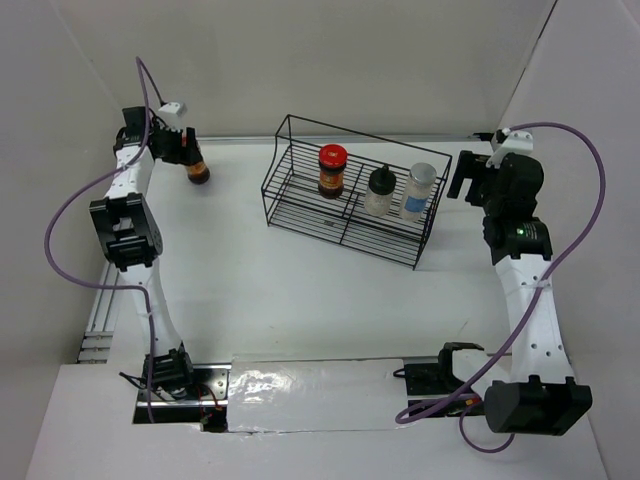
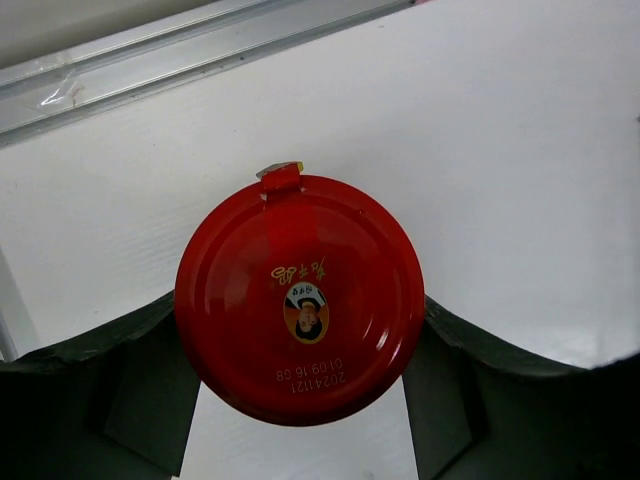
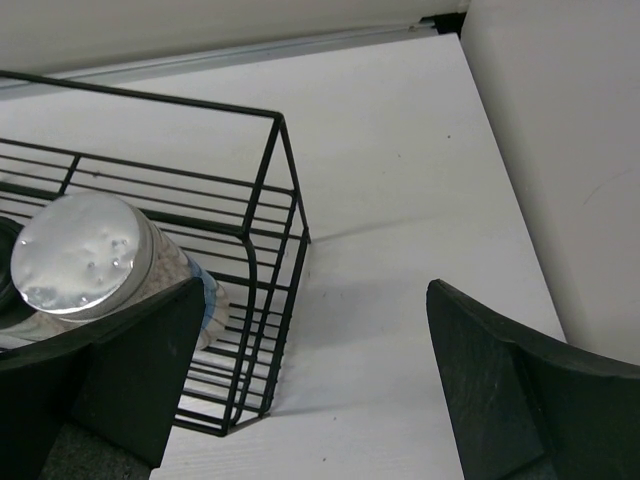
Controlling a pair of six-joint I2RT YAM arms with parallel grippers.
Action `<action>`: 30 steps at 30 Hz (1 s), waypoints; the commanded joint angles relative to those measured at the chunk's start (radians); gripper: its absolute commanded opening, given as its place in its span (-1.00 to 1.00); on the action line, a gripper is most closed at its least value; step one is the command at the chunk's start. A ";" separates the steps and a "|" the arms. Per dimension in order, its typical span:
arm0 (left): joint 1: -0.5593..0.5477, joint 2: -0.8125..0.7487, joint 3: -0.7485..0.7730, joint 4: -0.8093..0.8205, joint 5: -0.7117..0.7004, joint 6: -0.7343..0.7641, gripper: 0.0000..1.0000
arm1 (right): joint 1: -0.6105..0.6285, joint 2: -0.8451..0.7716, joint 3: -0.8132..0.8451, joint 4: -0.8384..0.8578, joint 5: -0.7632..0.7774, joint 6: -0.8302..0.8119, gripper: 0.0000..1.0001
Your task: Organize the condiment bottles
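My left gripper (image 1: 188, 152) is at the far left of the table, shut on a dark jar with a red lid (image 1: 198, 167). In the left wrist view the red lid (image 2: 300, 300) fills the gap between both fingers of the left gripper (image 2: 300, 395), which press on its sides. A black wire rack (image 1: 300, 208) holds three condiment bottles: a second red-lidded jar (image 1: 333, 170), a clear bottle with a black cap (image 1: 380, 190) and a whitish bottle with a pale cap (image 1: 418, 188). My right gripper (image 1: 462, 176) stands open just past the rack's right end, with nothing between its fingers.
The right wrist view shows the rack's end frame (image 3: 283, 200) and the whitish bottle (image 3: 80, 255) beside the left finger (image 3: 130, 370). A white wall (image 3: 560, 150) stands close on the right. A metal rail (image 2: 200, 60) runs along the table's far edge.
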 commanded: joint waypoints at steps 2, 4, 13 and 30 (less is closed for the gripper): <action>-0.026 -0.287 0.079 -0.021 0.122 0.080 -1.00 | -0.004 -0.045 -0.043 0.066 0.013 0.009 0.96; -0.044 -0.355 0.072 -0.045 0.147 0.106 -1.00 | -0.003 -0.058 -0.060 0.075 0.010 0.004 0.96; -0.176 -0.470 0.206 -0.258 0.236 0.135 -1.00 | -0.004 -0.100 -0.111 0.086 0.002 -0.002 0.98; -0.486 -0.461 0.146 -0.324 0.221 0.155 -1.00 | -0.003 -0.168 -0.178 0.072 0.013 -0.029 1.00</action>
